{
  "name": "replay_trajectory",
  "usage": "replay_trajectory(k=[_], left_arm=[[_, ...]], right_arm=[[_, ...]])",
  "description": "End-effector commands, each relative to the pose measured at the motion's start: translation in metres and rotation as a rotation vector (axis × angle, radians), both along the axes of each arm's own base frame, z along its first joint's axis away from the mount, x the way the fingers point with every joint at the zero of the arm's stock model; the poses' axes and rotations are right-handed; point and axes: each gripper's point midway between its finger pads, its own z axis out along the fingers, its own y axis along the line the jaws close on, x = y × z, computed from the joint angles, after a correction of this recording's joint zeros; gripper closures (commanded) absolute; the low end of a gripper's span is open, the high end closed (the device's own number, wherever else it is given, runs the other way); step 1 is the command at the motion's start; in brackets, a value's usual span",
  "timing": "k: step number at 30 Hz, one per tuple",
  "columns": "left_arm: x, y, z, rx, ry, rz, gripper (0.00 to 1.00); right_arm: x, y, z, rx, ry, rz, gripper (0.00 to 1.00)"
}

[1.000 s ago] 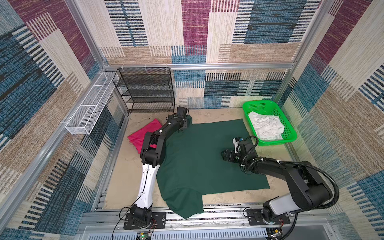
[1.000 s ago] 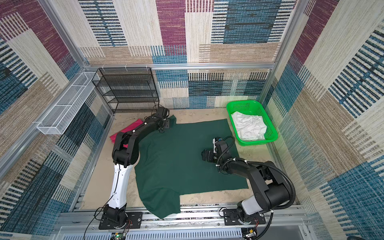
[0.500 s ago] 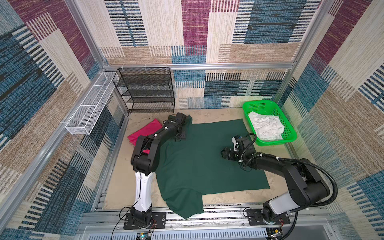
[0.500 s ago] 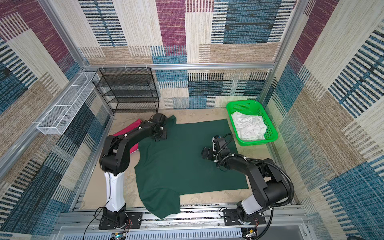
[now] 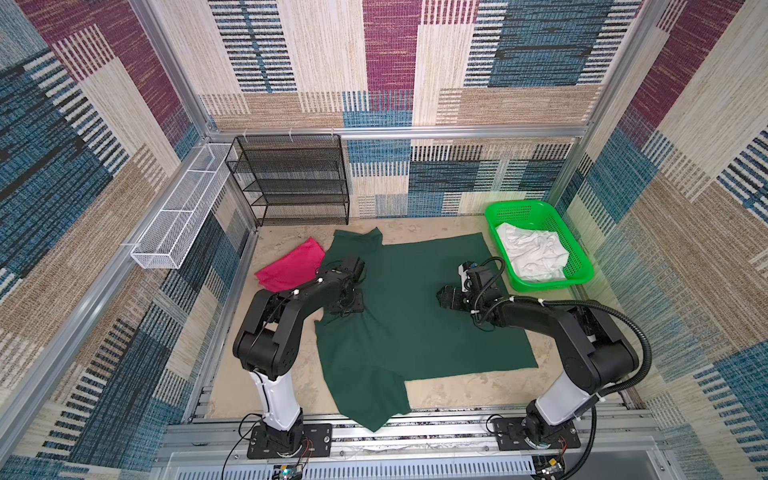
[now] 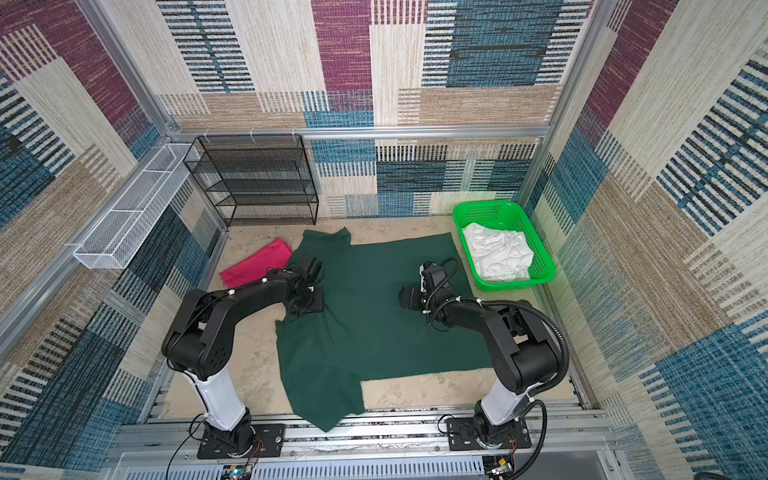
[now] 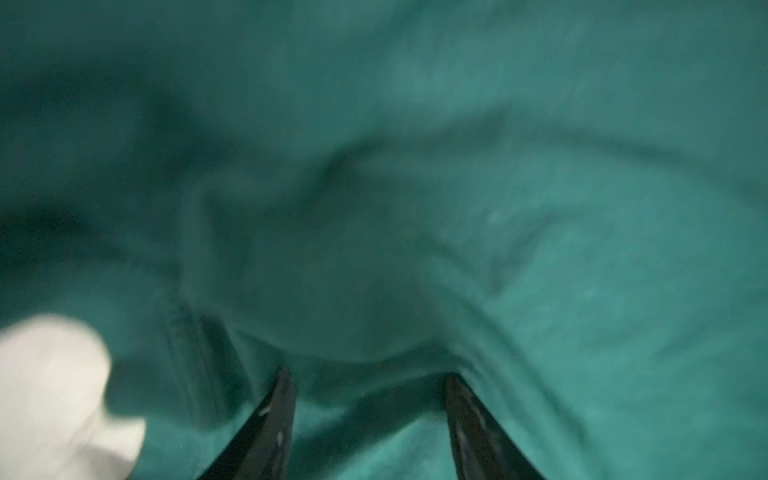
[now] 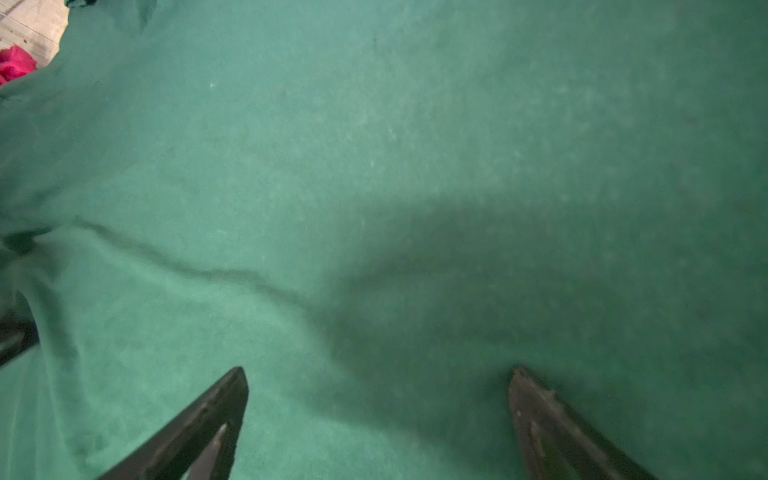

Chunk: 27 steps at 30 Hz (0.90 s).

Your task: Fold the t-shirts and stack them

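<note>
A large dark green t-shirt (image 5: 407, 316) (image 6: 374, 324) lies spread flat over the middle of the table, with one sleeve at the back and one drooping over the front edge. The pink t-shirt (image 5: 291, 268) (image 6: 255, 266) lies folded at the back left, beside it. My left gripper (image 5: 348, 304) (image 6: 306, 302) points down onto the green shirt's left edge. In the left wrist view this gripper (image 7: 368, 378) has its jaws apart, and a soft ridge of green cloth rises just ahead of them. My right gripper (image 5: 446, 297) (image 8: 378, 374) stands wide open, low over the shirt's right half, with nothing between its fingers.
A bright green lattice basket (image 5: 552, 283) holding crumpled white cloth (image 5: 532, 251) stands at the back right, close to the shirt's edge. A black wire shelf (image 5: 299, 183) is against the back wall. A white wire tray (image 5: 178, 224) hangs on the left wall.
My left gripper has come from the shirt's far sleeve toward the front, along the left edge. The right gripper has barely moved and stays open.
</note>
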Motion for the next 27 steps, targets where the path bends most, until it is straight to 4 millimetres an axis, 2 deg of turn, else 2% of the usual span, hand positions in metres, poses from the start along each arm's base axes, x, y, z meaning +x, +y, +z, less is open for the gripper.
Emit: replay_trajectory(k=[1,3,5,8,12,17,20,23,27], left_arm=[[0.024,-0.007,-0.006,-0.016,0.004,0.009,0.41],[0.044,-0.011,-0.004,-0.015,0.010,0.002,0.41],[0.055,-0.012,0.001,-0.005,0.026,-0.005,0.41],[0.051,-0.011,0.013,-0.011,0.005,0.002,0.41],[0.021,-0.008,0.031,-0.024,-0.038,-0.010,0.41],[-0.034,-0.014,0.029,-0.026,-0.023,-0.044,0.41],[-0.060,-0.014,0.018,-0.035,0.000,-0.034,0.41],[-0.075,-0.007,0.002,-0.027,0.036,-0.012,0.41],[-0.098,0.002,-0.011,-0.030,0.077,0.018,0.41]], right_arm=[[-0.023,-0.010,-0.030,-0.037,0.151,-0.013,0.01],[-0.016,-0.011,-0.030,-0.041,0.143,-0.019,0.01],[-0.011,-0.012,-0.029,-0.048,0.146,-0.013,0.01],[-0.009,-0.012,-0.019,-0.057,0.137,-0.010,0.01],[-0.012,-0.022,0.003,-0.066,0.076,-0.050,0.01],[-0.025,-0.021,-0.001,-0.052,0.120,-0.042,0.01],[-0.036,-0.025,-0.011,-0.048,0.142,-0.057,0.01],[-0.051,-0.021,-0.025,-0.025,0.200,-0.030,0.00],[-0.075,-0.015,-0.036,-0.012,0.248,-0.017,0.01]])
